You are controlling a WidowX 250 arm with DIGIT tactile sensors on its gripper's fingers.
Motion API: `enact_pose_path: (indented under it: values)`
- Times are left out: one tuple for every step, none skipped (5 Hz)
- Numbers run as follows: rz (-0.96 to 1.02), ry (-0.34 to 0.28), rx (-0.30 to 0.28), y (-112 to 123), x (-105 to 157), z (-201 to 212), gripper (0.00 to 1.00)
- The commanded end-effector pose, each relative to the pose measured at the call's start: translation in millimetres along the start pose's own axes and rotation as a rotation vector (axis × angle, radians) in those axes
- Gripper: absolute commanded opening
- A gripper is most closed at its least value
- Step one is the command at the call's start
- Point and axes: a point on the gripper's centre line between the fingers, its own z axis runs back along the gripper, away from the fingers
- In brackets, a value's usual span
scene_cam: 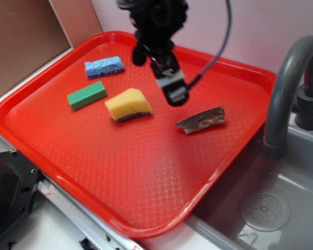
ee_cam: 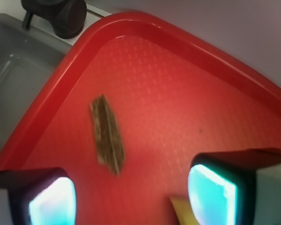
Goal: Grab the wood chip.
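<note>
end effector (ee_cam: 131,197) angled down, fingers apart, empty

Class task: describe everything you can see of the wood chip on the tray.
The wood chip is a flat, elongated sliver of rough grey-brown bark with jagged ends. It lies flat on the red tray, toward the sink side, right of the yellow sponge. Nothing touches it; the open gripper hangs above, off to one side.

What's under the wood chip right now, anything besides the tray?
Only the red tray. The wood chip lies flat on its textured floor, apart from the yellow sponge. Whatever sits directly beneath the chip is covered.
</note>
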Motion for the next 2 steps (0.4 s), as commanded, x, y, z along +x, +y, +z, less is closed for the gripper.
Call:
enact_pose_path:
  values:
    - [-0.092,-0.007,0.015,-21.1,18.2,-26.5,1.0]
    - [-0.114,0.017,0.015,-25.9,18.4,-39.5,1.0]
